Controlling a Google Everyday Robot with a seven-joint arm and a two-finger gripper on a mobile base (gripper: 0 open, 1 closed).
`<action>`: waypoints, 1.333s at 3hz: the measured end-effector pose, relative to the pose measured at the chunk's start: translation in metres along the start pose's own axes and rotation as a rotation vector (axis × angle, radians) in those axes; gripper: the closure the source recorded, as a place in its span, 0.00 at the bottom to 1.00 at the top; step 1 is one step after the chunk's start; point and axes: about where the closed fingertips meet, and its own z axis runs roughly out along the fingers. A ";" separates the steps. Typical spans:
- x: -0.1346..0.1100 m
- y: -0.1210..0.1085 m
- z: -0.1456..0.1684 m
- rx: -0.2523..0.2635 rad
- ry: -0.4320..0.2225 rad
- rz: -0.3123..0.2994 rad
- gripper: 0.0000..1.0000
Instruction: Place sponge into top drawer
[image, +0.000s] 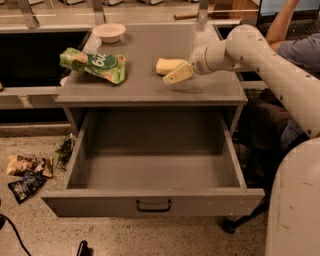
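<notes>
The pale yellow sponge (166, 65) lies on the grey cabinet top (145, 85), right of centre. My gripper (178, 74) reaches in from the right, low over the top, right against the sponge's near right side. The top drawer (100, 201) is pulled fully open below the cabinet top. Its inside is bare, and its dark bar handle (153, 205) sits at the middle of the front panel.
A green and white snack bag (95, 63) lies on the left of the cabinet top. A shallow white bowl (109, 32) stands at the back left. Snack packets (27, 172) lie on the floor at the left. A seated person (295, 45) is at the right.
</notes>
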 end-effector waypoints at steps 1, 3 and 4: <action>0.006 -0.013 0.010 0.022 0.002 0.029 0.00; 0.012 -0.020 0.026 0.016 -0.010 0.051 0.43; 0.008 -0.019 0.022 0.010 -0.046 0.048 0.66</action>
